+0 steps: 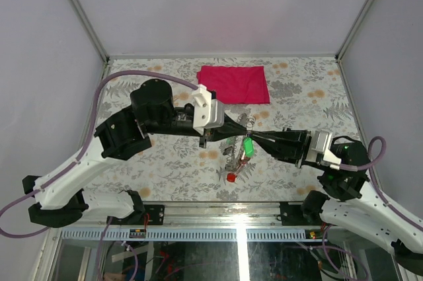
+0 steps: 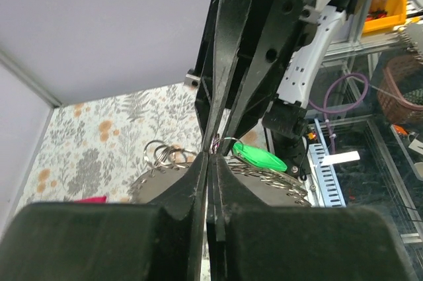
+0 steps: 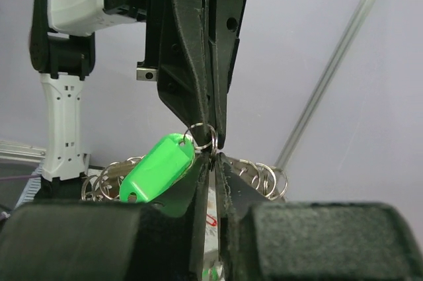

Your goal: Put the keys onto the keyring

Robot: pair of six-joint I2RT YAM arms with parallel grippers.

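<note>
One floral worktop carries everything, and two arms reach in from the near edge to meet nose to nose over its middle. One folded red cloth lies at the far edge, well apart from the rest. One keyring, hung with a cluster of small split rings, is high above the worktop, just under the meeting tips. The left tool is pressed together, its tips at the small ring of the green key, which hangs in the air. The right tool shows only a narrow slit; whether it grips anything I cannot tell. Several keys show, among them the green one and a red key lying nearer the arms' bases
</note>
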